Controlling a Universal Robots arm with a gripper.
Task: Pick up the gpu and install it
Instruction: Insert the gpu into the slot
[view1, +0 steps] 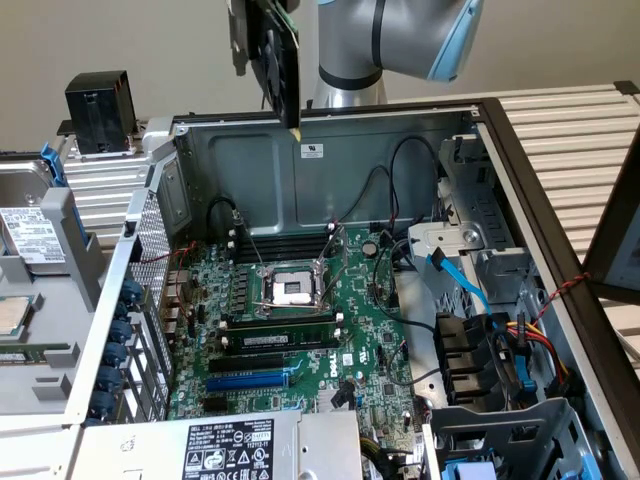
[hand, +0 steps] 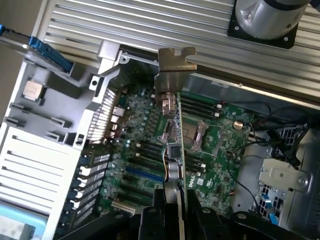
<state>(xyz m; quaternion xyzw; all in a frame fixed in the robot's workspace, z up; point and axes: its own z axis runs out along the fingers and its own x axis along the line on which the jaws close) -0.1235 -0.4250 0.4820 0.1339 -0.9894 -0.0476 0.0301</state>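
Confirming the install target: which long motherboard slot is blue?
The blue slot, next past the long black slots toward the power supply; the other long slots are black.

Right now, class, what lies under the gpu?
The green motherboard and its CPU socket lie below the gpu. In the wrist view, the gpu covers a strip of the board.

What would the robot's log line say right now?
jaws: shut on card | card: held upright over open computer case | installed: not yet
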